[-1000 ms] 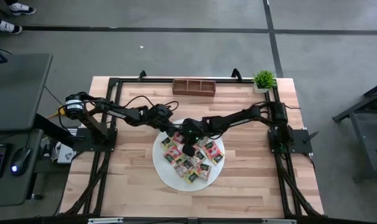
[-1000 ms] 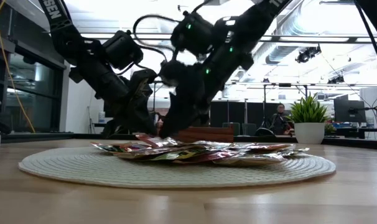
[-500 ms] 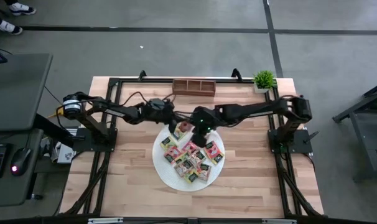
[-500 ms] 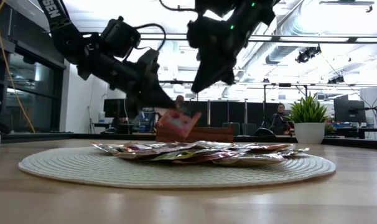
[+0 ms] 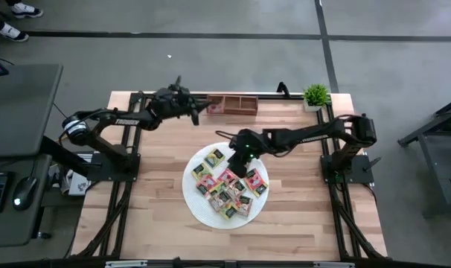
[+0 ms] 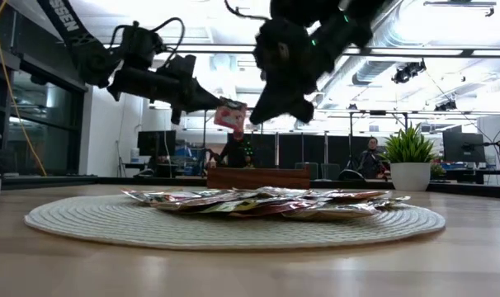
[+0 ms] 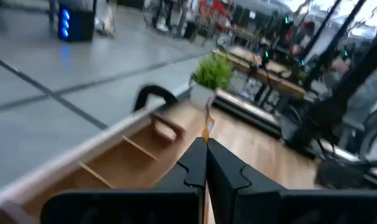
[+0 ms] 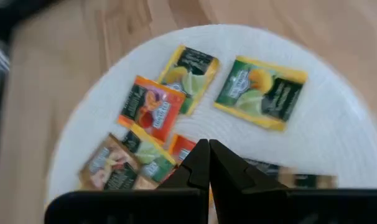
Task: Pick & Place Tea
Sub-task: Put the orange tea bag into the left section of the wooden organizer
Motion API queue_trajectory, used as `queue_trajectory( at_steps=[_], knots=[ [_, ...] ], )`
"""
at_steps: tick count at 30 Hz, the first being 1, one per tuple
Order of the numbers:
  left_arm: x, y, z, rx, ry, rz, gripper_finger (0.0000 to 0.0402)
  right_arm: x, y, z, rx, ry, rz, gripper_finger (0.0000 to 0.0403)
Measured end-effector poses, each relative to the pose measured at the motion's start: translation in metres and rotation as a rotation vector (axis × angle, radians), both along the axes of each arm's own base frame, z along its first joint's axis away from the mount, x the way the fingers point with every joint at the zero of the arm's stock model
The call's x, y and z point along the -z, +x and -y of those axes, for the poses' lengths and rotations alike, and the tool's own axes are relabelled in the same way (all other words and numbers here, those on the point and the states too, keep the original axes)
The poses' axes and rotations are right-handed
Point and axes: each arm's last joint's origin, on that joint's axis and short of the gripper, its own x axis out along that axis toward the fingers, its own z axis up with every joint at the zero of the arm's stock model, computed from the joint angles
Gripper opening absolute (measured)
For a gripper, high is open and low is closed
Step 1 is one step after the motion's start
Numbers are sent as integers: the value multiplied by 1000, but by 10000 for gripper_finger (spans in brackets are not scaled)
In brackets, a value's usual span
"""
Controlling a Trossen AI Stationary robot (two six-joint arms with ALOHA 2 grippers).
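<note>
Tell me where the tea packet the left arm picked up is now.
The red tea packet is pinched in the left end effector, held in the air over the left end of the wooden tray at the table's far edge.

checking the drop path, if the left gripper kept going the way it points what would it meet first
Probably the brown three-compartment wooden tray: the left gripper, shut on a red tea-bag packet, points at its near end, though raised above it, so depth is unclear.
</note>
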Motion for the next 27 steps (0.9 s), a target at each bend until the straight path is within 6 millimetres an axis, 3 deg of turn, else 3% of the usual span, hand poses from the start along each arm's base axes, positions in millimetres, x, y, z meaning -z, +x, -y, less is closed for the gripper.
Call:
queue_trajectory(
  at_steps=[6, 10, 15, 22, 27],
  knots=[
    [8, -15, -27, 0, 44, 12, 0, 20, -28, -4, 88, 107, 93, 0],
    [26, -20, -44, -7, 30, -2, 0, 17, -40, -5, 124, 106, 122, 0],
    [42, -9, -69, 47, 5, -6, 0, 12, -41, -4, 149, 87, 148, 0],
    [32, 20, -100, 110, 60, 37, 0, 11, -41, -4, 176, 96, 161, 0],
    [28, 17, -113, 81, 73, 41, 0, 11, -41, -4, 191, 111, 158, 0]
  ],
)
